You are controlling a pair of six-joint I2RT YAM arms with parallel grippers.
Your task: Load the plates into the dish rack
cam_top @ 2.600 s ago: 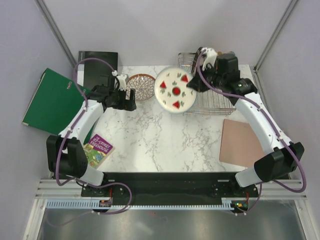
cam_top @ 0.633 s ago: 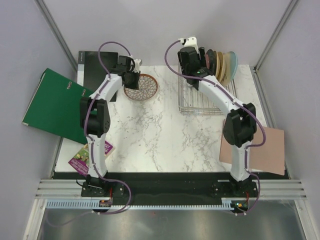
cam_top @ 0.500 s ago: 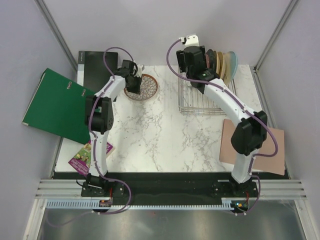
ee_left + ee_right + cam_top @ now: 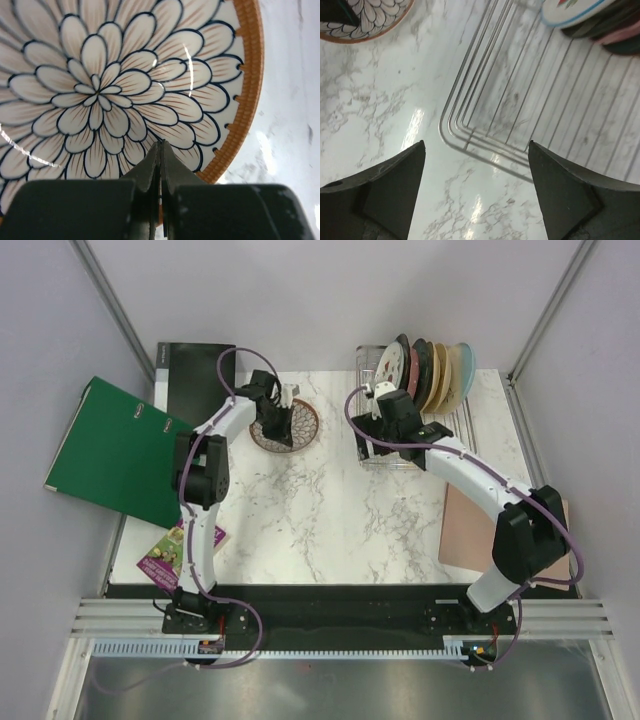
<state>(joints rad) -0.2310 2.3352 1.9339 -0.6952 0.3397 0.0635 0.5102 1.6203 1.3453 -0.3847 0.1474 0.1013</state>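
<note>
Now that the right gripper (image 4: 476, 145) has backed off: jaws spread wide, empty, above the dish rack (image 4: 555, 100) near corner.
Fruit plate (image 4: 388, 368): upright in the rack, released.
Left gripper (image 4: 160, 152): lowered, clenched, tips over the brown petal plate (image 4: 100, 90).
Brown petal plate: flat on the table (image 4: 320, 510).
Outstanding: that plate, apparently the last.

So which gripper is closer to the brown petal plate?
Left. The left gripper sits over the brown petal plate, fingers shut; the right gripper hangs open off to its side, over the dish rack corner.

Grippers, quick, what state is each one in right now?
Left gripper: closed, tips over the brown petal plate, nothing visibly held.
Right gripper: open, empty.
</note>
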